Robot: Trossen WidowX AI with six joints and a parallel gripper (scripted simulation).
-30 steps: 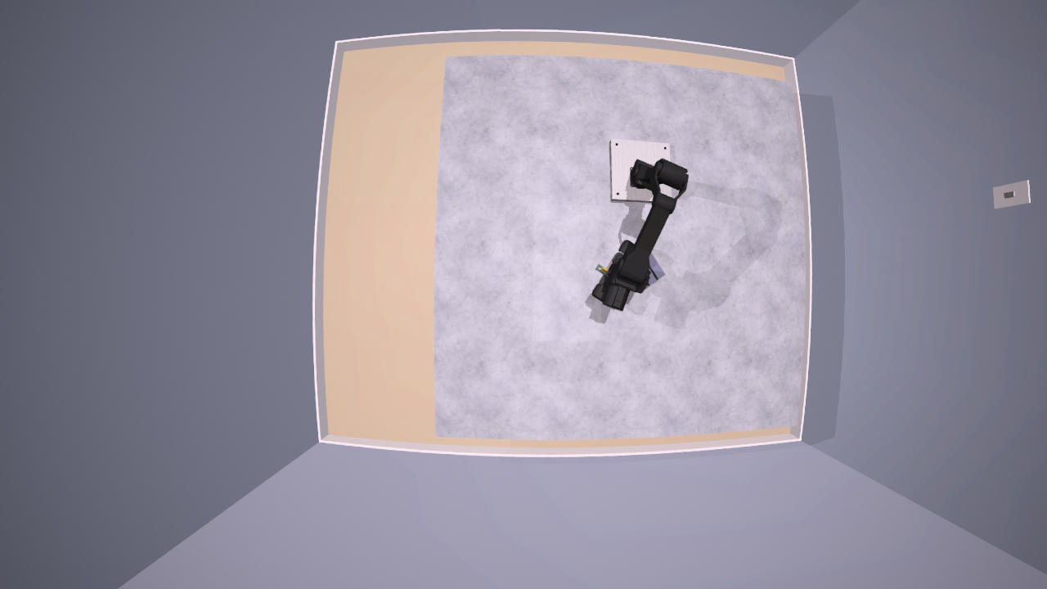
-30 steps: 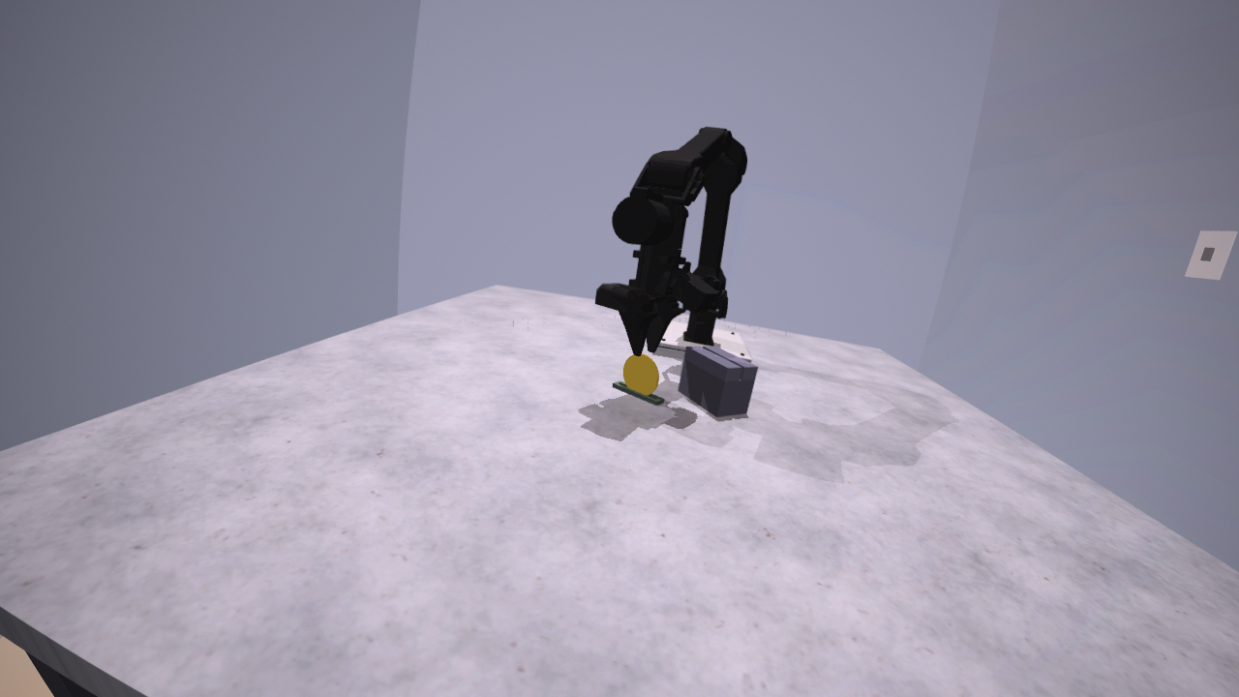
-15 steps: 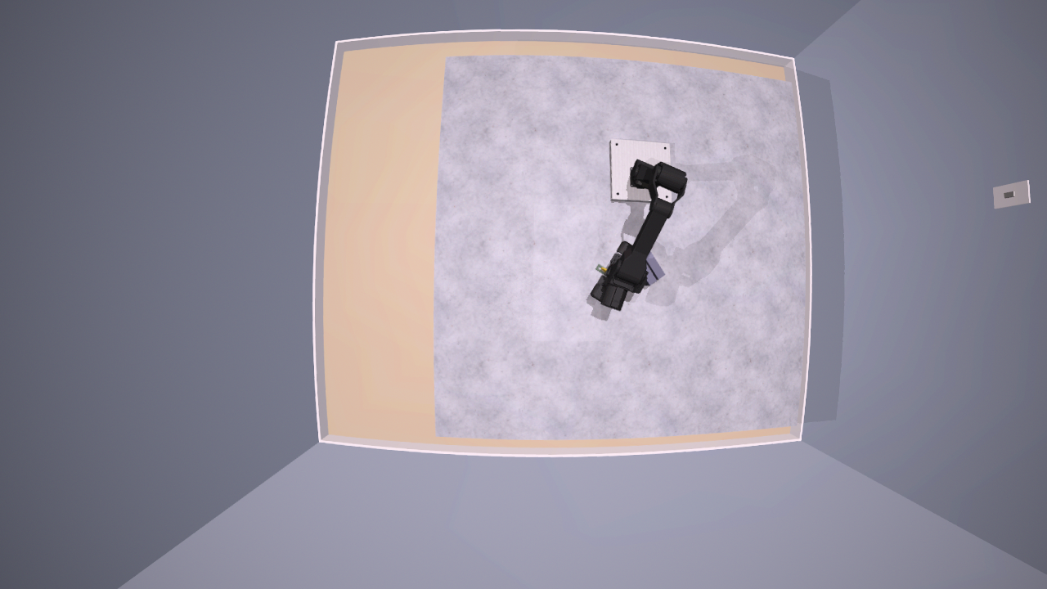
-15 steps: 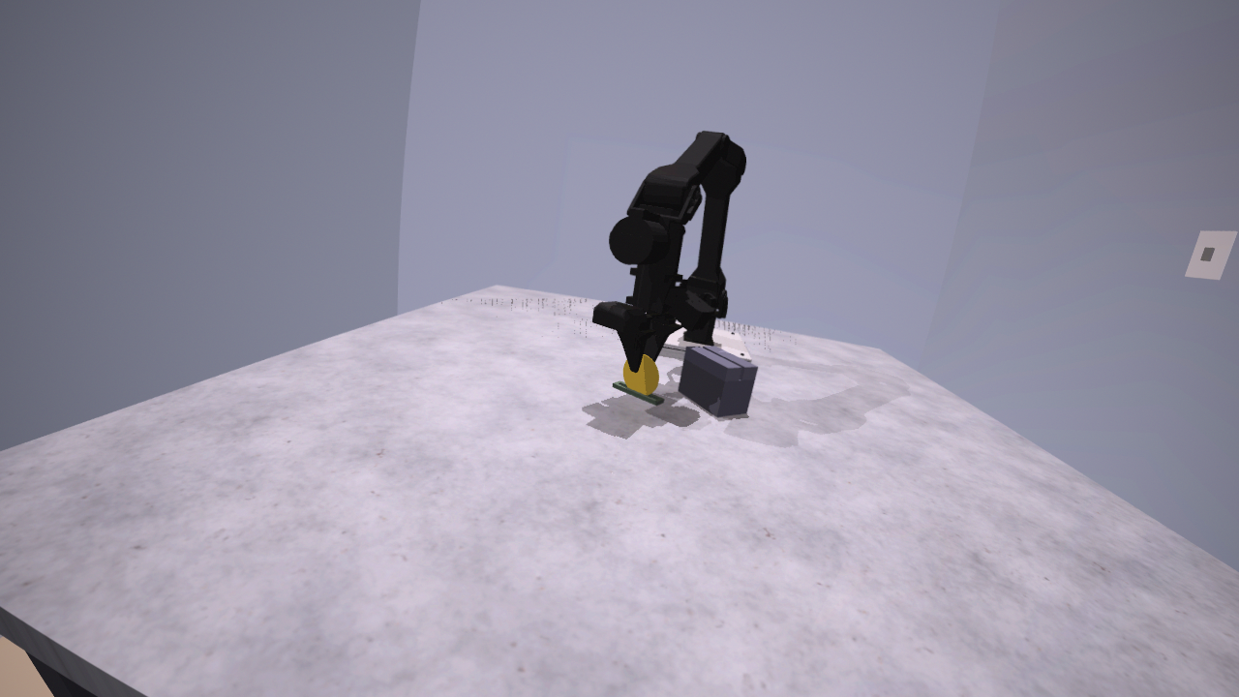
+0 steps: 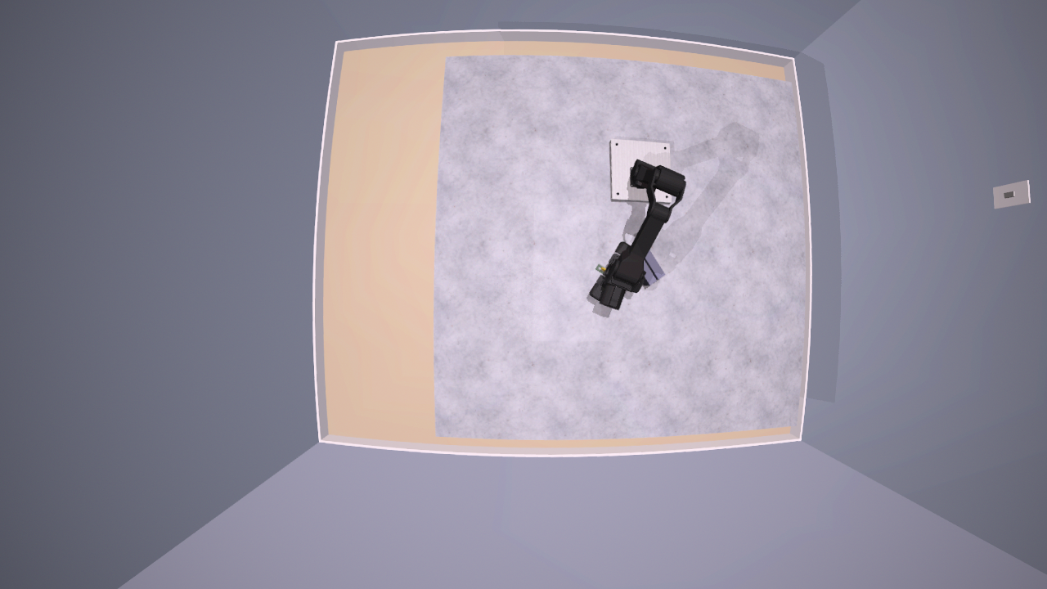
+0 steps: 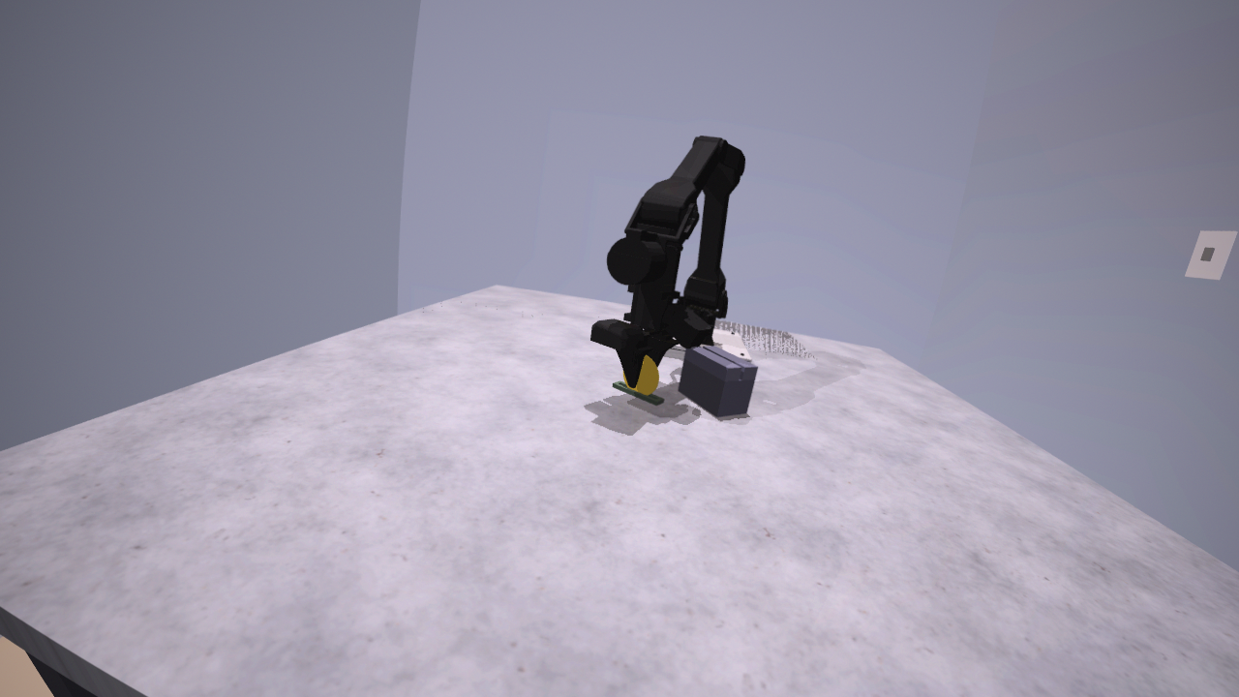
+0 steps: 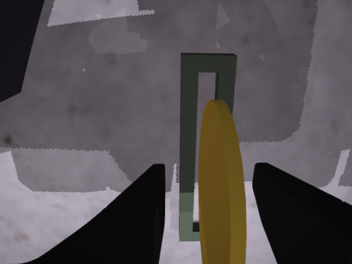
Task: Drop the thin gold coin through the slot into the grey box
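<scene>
Straddling the upright coin [image 7: 222,201], gripper [image 7: 207,230] fingers stand apart.

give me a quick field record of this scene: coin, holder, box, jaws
coin: gold, upright on edge in the holder, between the jaws, gaps on both sides
holder: dark green, flat on the table, under the coin
box: grey, closed, beside the holder
gripper: jaws partly open, straddling the coin, gripping nothing
task: coin not yet picked up
</scene>
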